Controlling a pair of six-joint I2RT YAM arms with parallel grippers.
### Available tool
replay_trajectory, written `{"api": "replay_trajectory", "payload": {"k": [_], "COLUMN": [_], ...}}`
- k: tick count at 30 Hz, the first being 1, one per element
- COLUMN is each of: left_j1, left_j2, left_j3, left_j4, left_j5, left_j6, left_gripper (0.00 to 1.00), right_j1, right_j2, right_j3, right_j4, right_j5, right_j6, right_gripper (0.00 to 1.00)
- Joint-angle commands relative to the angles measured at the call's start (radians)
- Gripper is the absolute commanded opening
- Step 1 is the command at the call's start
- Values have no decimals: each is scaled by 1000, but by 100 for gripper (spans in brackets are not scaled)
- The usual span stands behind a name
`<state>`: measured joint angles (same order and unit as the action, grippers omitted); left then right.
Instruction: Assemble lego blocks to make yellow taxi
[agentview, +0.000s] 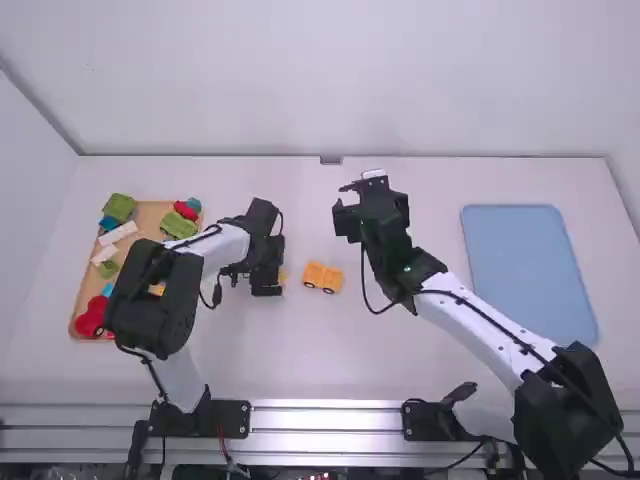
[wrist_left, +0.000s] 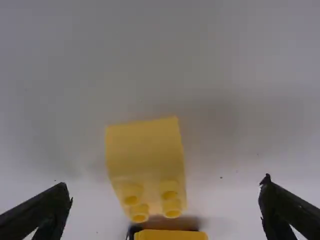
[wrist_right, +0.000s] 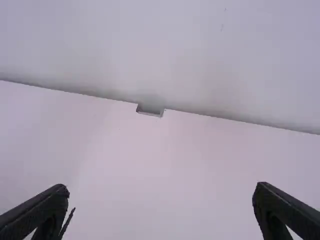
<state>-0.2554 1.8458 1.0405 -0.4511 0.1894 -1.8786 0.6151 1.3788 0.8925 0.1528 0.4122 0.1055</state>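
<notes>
I have my left gripper (agentview: 266, 284) spread wide and unloaded above the white table (agentview: 310, 355), a pale yellow plastic block with round studs (wrist_left: 146, 157) beneath it. Near it, a yellow-orange plastic car piece on dark wheels (agentview: 322, 276) rests mid-table. My right gripper (agentview: 342, 205) hangs parted and empty.

Left arm (agentview: 155, 300) and right arm (agentview: 565, 410) are both showing smooth white links between bulky black joints. Black cables are running along the links, one (agentview: 363, 270) looping loosely by the right wrist. Left gripper (agentview: 267, 280) and right gripper (agentview: 347, 212) are showing black, their fingers tapering. Black base plates (agentview: 227, 419) are carrying small pale dots.
</notes>
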Motion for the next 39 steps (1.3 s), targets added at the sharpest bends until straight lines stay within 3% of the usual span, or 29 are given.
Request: {"api": "replay_trajectory", "payload": {"k": [1, 4, 12, 16, 18, 19, 22, 29, 31, 33, 34, 35, 36, 37, 39], "left_j1": [1, 5, 63, 87, 82, 82, 79, 85, 82, 92, 107, 113, 145, 165, 204], "left_j2": [11, 2, -89, -100, -100, -100, -100, -98, -97, -97, -98, -98, -98, -98, -98], "left_j3": [-4, 22, 290, 477, 558, 562, 592, 587, 578, 540, 515, 509, 478, 459, 421], "left_j4": [-3, -24, -349, -468, -482, -482, -448, -408, -386, -333, -317, -317, -346, -368, -402], "left_j5": [12, 39, -61, -168, -237, -242, -341, -505, -484, -321, -166, -121, 128, 250, 397], "left_j6": [3, 73, 384, 796, 1075, 1092, 1340, 1774, 1886, 2191, 2367, 2420, 2683, 2808, 3004], "left_gripper": [99, 99, 99, 99, 99, 99, 99, 99, 99, 99, 99, 99, 99, 99, 99], "right_j1": [1, 1, 1, 0, -16, -17, -55, -204, -234, -268, -280, -283, -295, -300, -308], "right_j2": [-20, -20, -20, -20, -21, -21, -36, -154, -169, -169, -159, -156, -134, -121, -97], "right_j3": [-2, -2, -2, -2, -2, -2, -2, -2, -2, -6, -10, -11, -20, -24, -26], "right_j4": [-3, 1, 33, 41, 16, 14, -27, -218, -280, -347, -357, -357, -334, -315, -280], "right_j5": [3, 3, -89, -316, -514, -529, -798, -1286, -1347, -1406, -1432, -1440, -1476, -1496, -1524], "right_j6": [3, 3, -16, -177, -315, -323, -440, -686, -742, -792, -794, -792, -781, -776, -752], "right_gripper": [98, 98, 98, 98, 98, 98, 98, 98, 98, 98, 98, 98, 98, 98, 98]}}
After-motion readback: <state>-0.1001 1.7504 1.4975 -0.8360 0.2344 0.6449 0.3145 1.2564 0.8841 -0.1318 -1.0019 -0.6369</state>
